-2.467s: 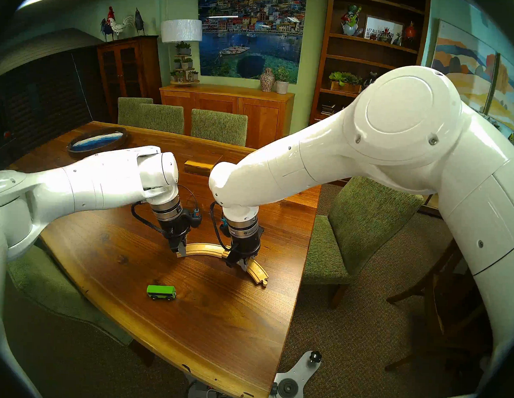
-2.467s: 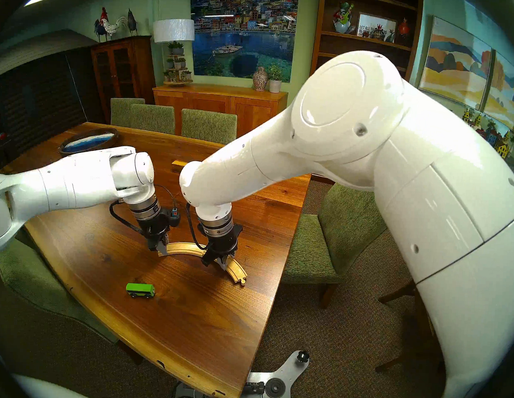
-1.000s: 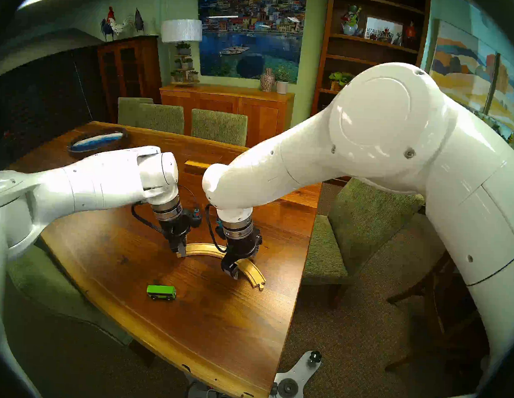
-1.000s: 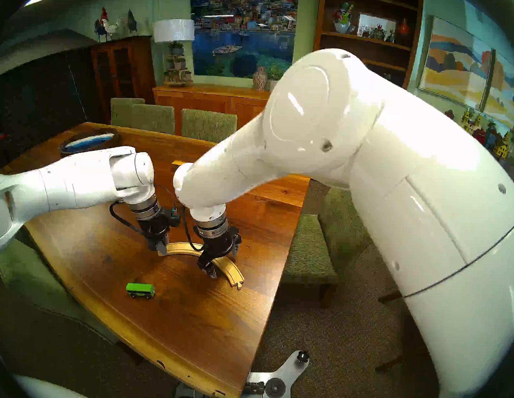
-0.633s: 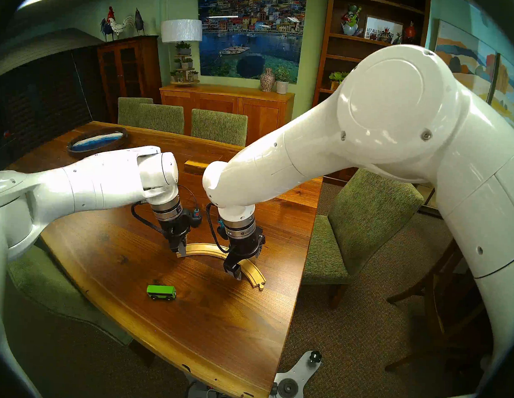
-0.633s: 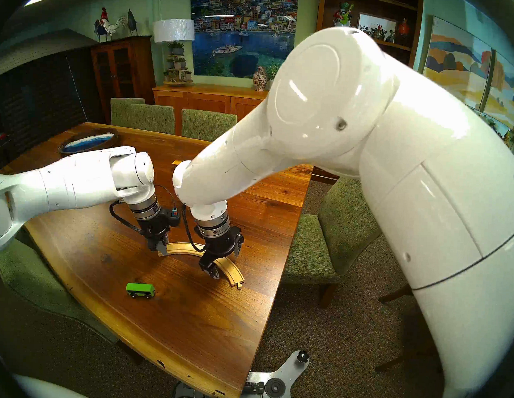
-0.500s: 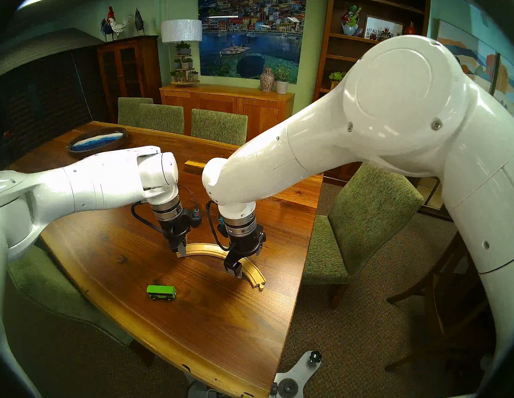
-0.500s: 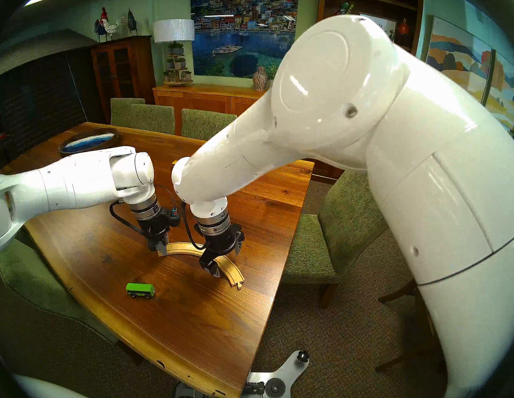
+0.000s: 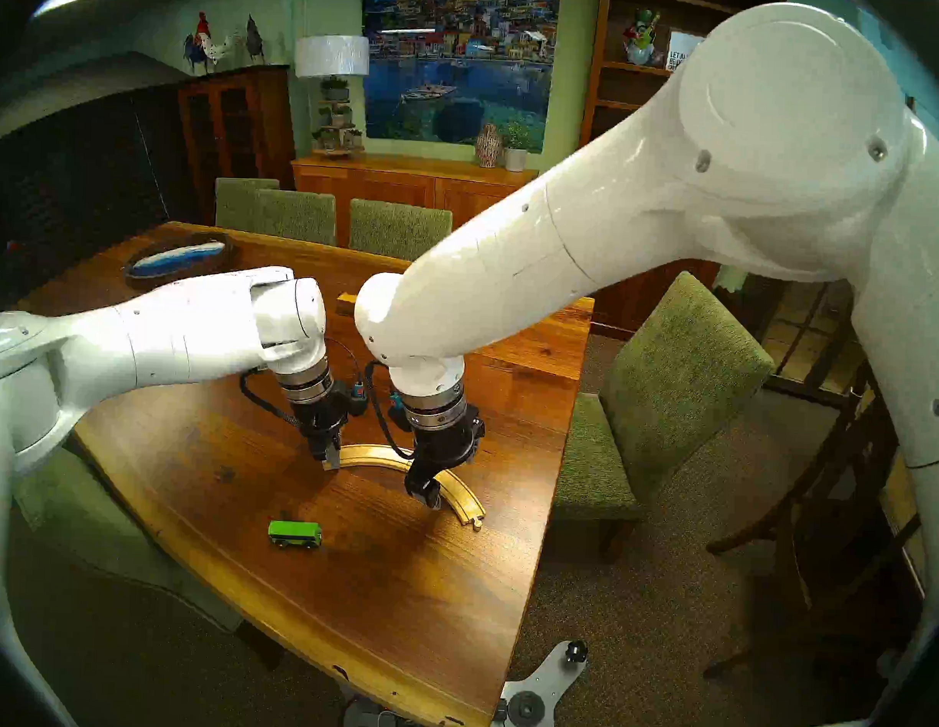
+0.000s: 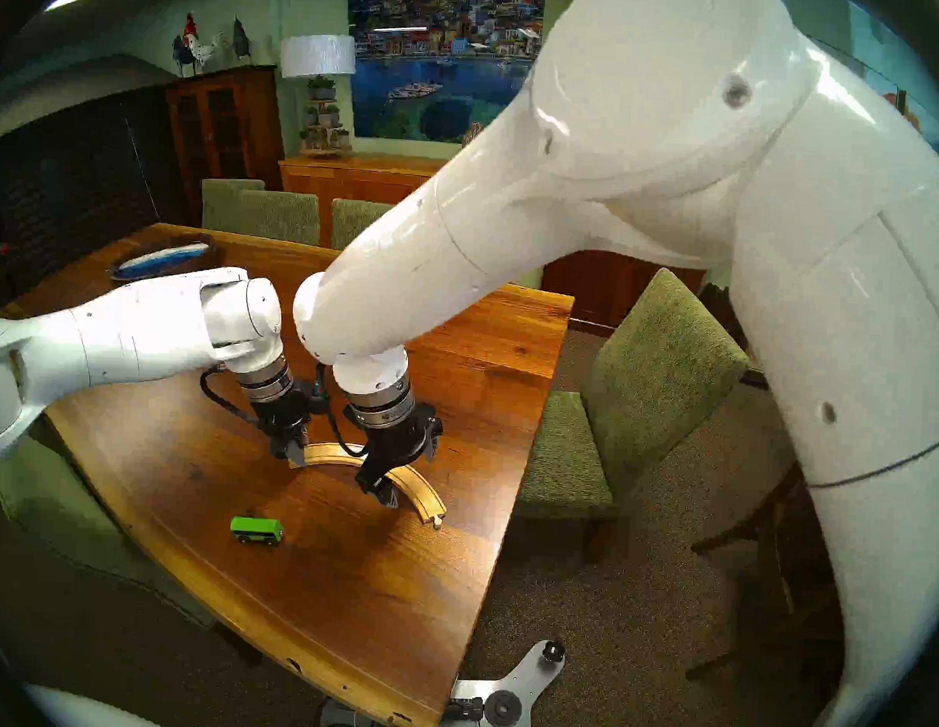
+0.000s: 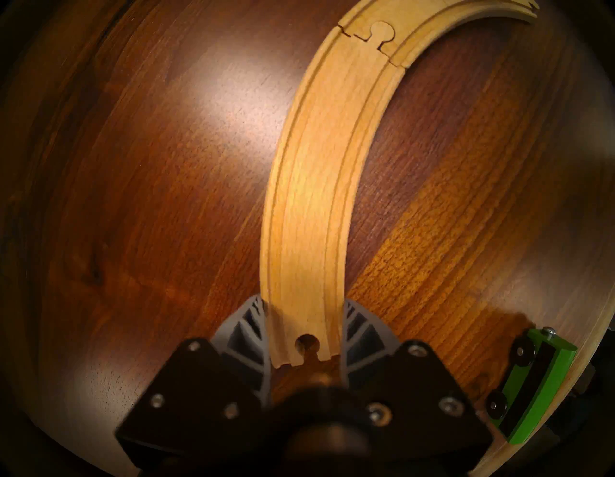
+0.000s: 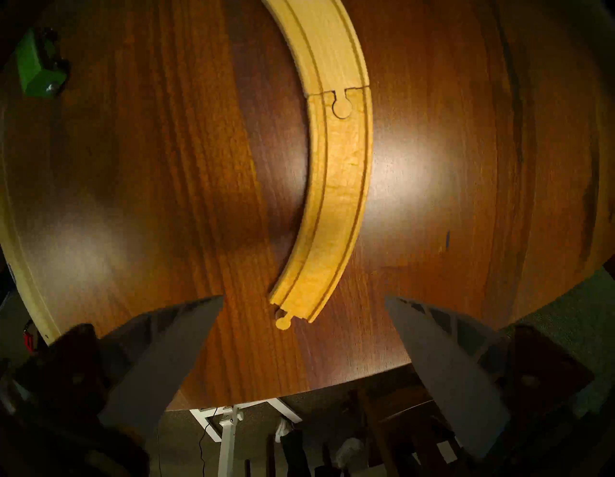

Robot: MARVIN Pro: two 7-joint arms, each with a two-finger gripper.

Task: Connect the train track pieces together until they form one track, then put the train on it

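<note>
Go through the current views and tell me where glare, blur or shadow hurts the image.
Head views: fisheye bending, dark rim, and motion blur on the right arm; the train stays sharp. Left wrist view: a pale glare patch on the table beside the track, and the gripper body is out of focus. Right wrist view: glare patches either side of the track, blurred fingers, dim corners.

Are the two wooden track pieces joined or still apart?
Joined. In the right wrist view the round peg of one track piece sits fully inside the other piece's socket, grooves lined up.
</note>
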